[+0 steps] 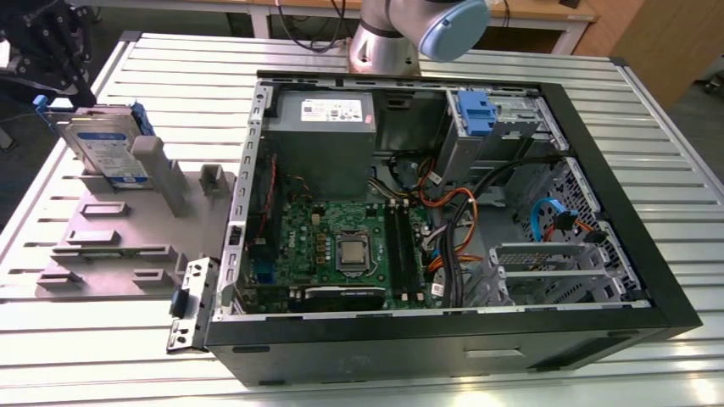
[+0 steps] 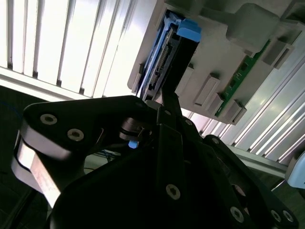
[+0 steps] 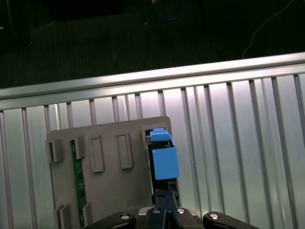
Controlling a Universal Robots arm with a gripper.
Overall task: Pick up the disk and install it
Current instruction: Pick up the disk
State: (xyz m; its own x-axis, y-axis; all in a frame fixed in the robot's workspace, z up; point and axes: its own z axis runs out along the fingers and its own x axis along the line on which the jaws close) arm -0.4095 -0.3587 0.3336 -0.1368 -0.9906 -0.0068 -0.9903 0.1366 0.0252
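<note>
Disk, a flat silver metal rectangle with blue plastic rails, is standing on edge in a slotted grey plastic holder on the slatted metal table, at the exterior view's left (beside the open black computer case). The black gripper is hovering just beside its upper end, fingers pressed together, grasping nothing.

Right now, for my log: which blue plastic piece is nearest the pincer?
The blue rail on the disk, standing on edge in the grey stand right by the pincer; the blue cage latch sits inside the computer case, well away.
</note>
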